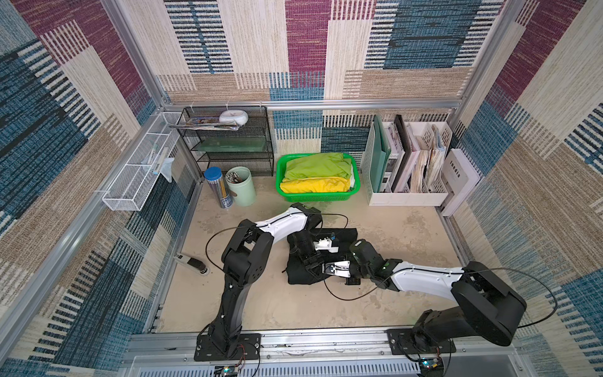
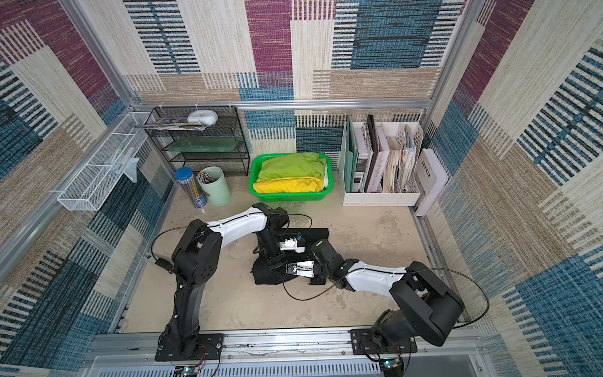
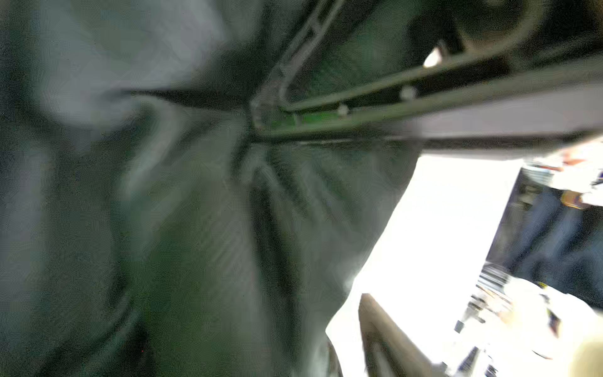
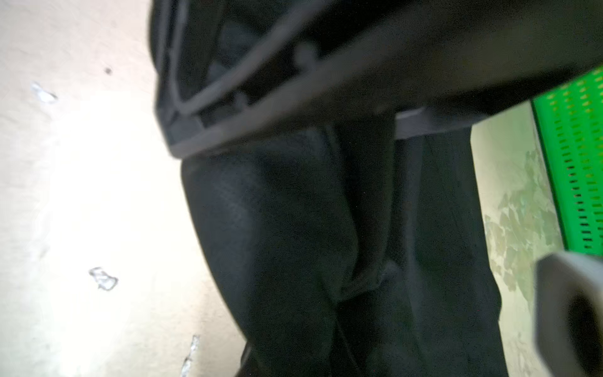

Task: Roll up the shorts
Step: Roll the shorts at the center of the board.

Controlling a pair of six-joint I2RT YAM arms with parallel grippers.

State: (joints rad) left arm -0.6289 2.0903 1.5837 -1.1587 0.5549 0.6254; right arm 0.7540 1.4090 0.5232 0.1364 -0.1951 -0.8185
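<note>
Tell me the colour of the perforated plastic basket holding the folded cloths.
Bright green; the perforated plastic basket shows best in a top view.

Shorts (image 1: 298,277): 1. Robot arms (image 1: 284,225) (image 1: 424,277): 2. Basket (image 1: 315,196): 1. Folded cloths (image 1: 316,164) (image 1: 313,186): 2. Mesh rack (image 1: 228,153): 1. Wire tray (image 1: 137,176): 1. Pots (image 1: 219,187) (image 1: 241,187): 2. File holder (image 1: 404,197): 1.

A staged robot-lab cell: aluminium frame (image 1: 293,103), patterned wall panels (image 1: 306,39), file organiser (image 1: 408,197), pencil cup (image 1: 241,192), laundry basket (image 1: 313,196) on the tabletop (image 1: 408,235).
</note>
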